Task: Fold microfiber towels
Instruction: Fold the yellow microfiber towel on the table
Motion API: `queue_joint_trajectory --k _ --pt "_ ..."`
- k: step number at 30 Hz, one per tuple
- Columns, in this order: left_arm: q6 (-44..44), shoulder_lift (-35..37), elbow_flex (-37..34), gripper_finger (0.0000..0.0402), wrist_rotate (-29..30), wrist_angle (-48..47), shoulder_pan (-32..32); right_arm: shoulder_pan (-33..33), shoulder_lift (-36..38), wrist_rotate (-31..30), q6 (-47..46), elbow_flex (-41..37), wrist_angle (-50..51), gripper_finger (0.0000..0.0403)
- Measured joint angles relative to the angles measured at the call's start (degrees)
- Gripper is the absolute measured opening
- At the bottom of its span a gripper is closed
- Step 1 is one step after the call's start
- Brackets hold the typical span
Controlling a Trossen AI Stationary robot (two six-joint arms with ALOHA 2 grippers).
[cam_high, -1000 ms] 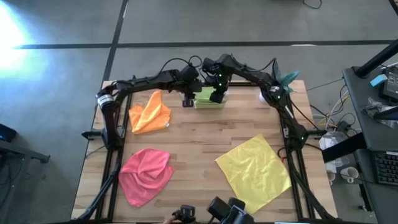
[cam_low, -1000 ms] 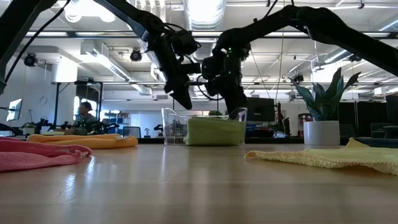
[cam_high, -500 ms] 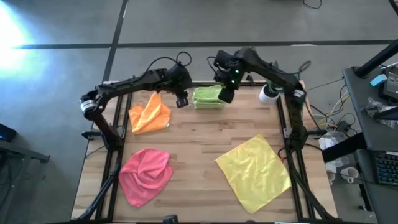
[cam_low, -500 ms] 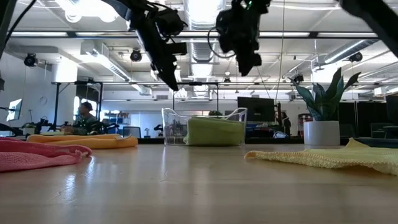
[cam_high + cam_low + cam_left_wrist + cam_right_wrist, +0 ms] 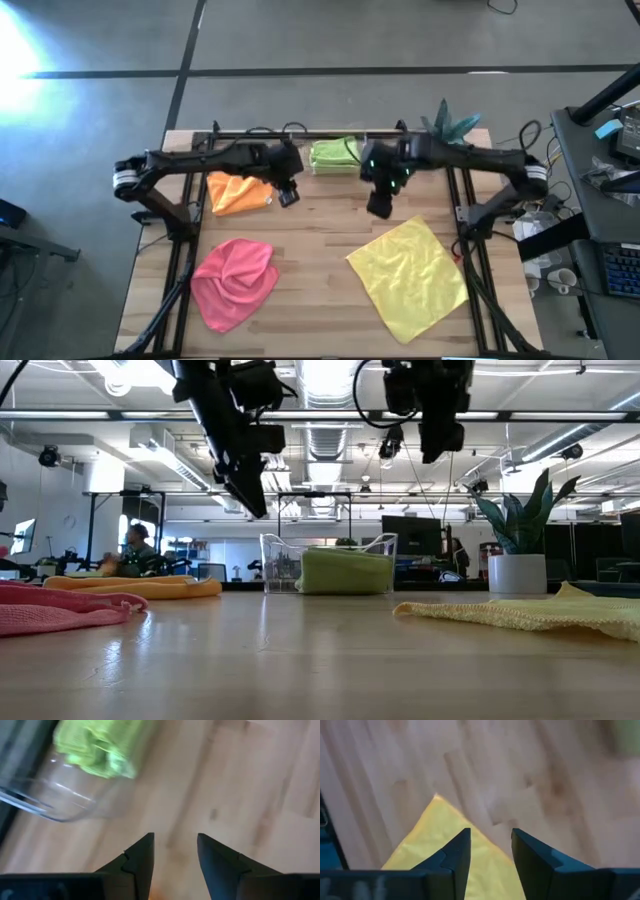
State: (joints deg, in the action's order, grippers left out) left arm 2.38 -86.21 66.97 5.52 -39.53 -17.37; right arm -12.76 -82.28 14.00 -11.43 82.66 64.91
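Wooden table (image 5: 320,235) carries the yellow towel (image 5: 410,275) flat, right of centre. Right end effector (image 5: 381,206), fingers apart and empty, hovers over bare wood left of its far corner; descending off-corner could bunch the cloth.

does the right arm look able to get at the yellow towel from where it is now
Probably yes. The right end effector hangs open above bare wood just beyond the yellow towel, whose left corner shows above and left of its fingers in the wrist view. Nothing lies between them, and the left end effector is off to the side.
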Motion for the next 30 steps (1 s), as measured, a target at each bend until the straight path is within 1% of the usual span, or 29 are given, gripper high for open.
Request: queue_joint_trajectory --k 3,9,15,20,22,27,30 --pt "4.33 0.21 -0.86 0.0135 0.00 -0.31 3.46 4.25 1.35 -0.41 -2.63 -5.33 -3.97 0.0130" --pt "10.45 0.21 -0.86 0.0135 0.42 -0.55 10.57 12.68 1.07 -0.50 -5.45 -13.35 -11.61 0.0131" --pt "12.61 0.21 -0.86 0.0135 1.82 -1.55 16.44 18.51 0.04 -0.50 -7.33 -20.35 -24.47 0.0126" --pt "16.14 0.19 -0.88 0.0135 4.49 -8.04 18.87 20.05 -1.66 -0.52 -9.16 -25.37 -32.85 0.0125" --pt "16.86 0.18 -0.88 0.0135 4.97 -10.72 19.32 20.07 -3.25 -0.48 -10.59 -26.40 -34.17 0.0125" --pt "16.71 0.14 -0.90 0.0135 6.85 -13.70 19.69 20.11 -8.29 0.32 -11.56 -26.21 -34.06 0.0125" --pt "14.14 0.14 -0.90 0.0135 7.39 -13.77 19.67 20.14 -11.85 1.01 -11.50 -24.10 -34.21 0.0125"
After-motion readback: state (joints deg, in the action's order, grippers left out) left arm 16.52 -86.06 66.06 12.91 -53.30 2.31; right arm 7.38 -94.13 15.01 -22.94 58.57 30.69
